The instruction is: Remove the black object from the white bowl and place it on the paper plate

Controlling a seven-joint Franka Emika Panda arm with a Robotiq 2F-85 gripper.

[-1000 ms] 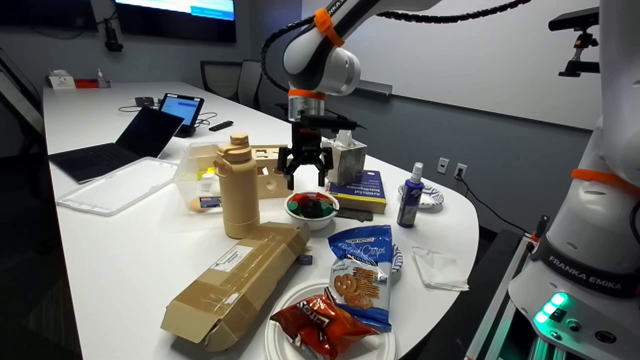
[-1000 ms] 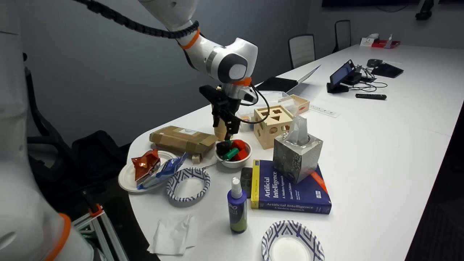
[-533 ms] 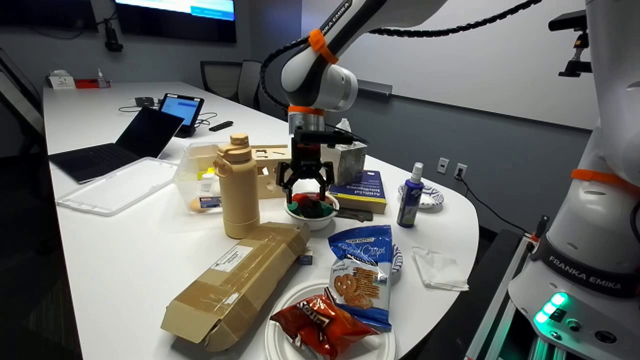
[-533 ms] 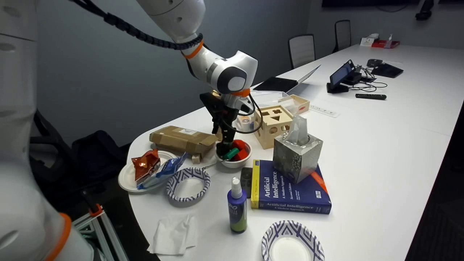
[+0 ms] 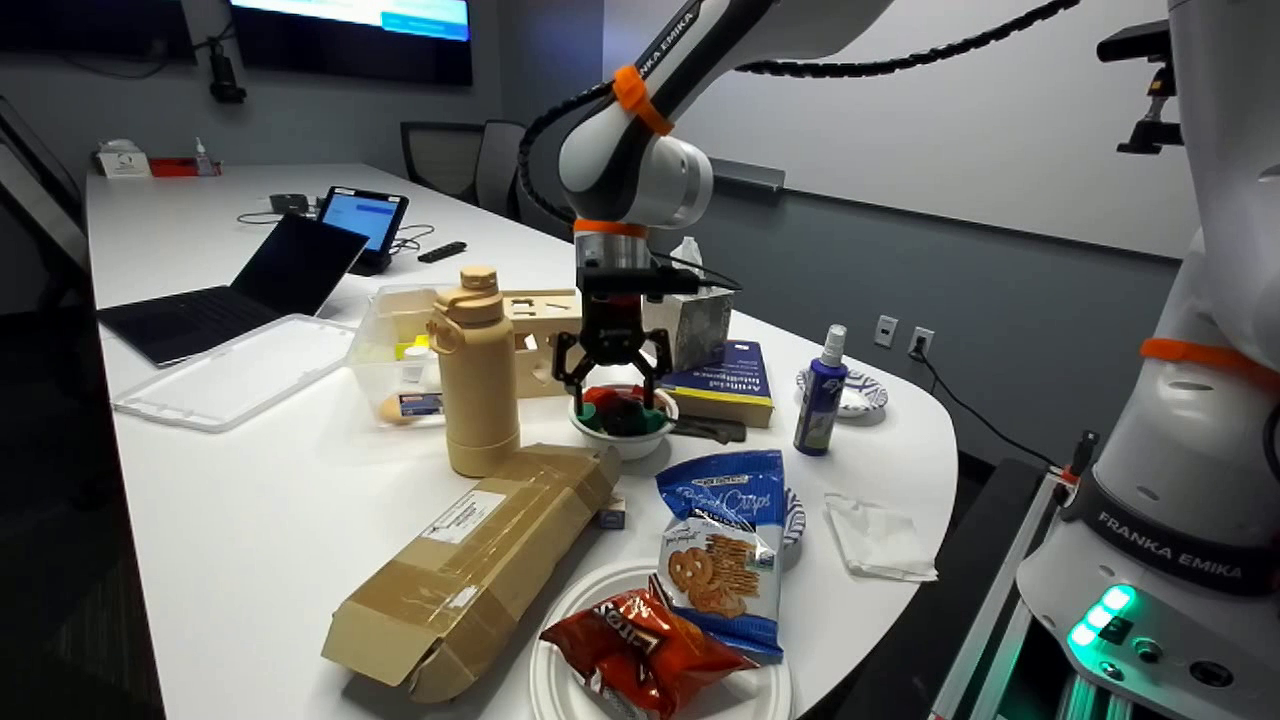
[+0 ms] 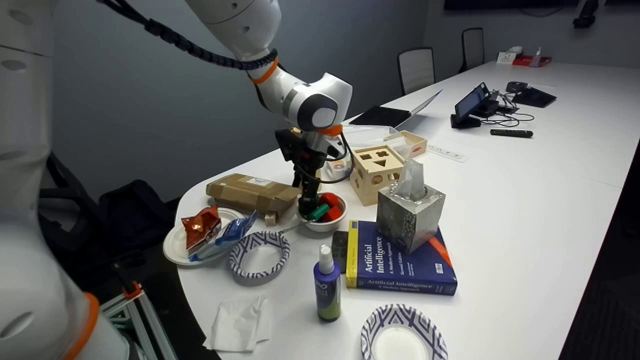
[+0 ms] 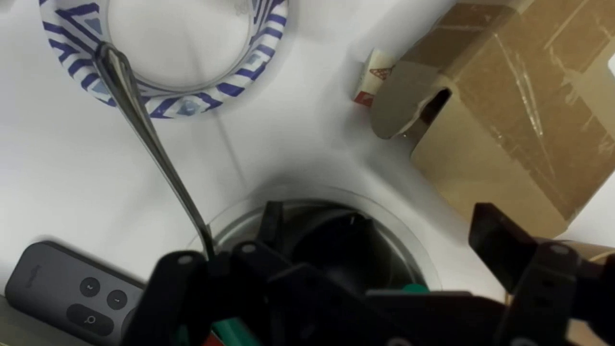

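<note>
The white bowl (image 5: 628, 448) stands on the table, also in an exterior view (image 6: 325, 227). It holds red and green pieces and a dark black object (image 5: 626, 416), which in the wrist view (image 7: 343, 245) lies inside the rim. My gripper (image 5: 614, 404) is open and points down, its fingertips at the bowl. In the wrist view (image 7: 379, 223) the black object shows between the spread fingers, and no grip on it is seen. A blue-patterned paper plate (image 6: 240, 257) lies near the bowl, also in the wrist view (image 7: 190, 105). Another patterned plate (image 6: 371, 332) lies near the table edge.
A spoon (image 7: 149, 139) leans from the bowl over the patterned plate. A cardboard box (image 5: 480, 570), tan bottle (image 5: 482, 380), remote (image 7: 72, 293), book (image 6: 400, 265), tissue box (image 6: 410, 220) and spray bottle (image 6: 327, 290) stand around. Snack bags (image 5: 645, 650) lie on a white plate (image 5: 548, 670).
My gripper has moved down from above the bowl until its fingertips reach the bowl's contents. It stays open. The other objects have not moved.
</note>
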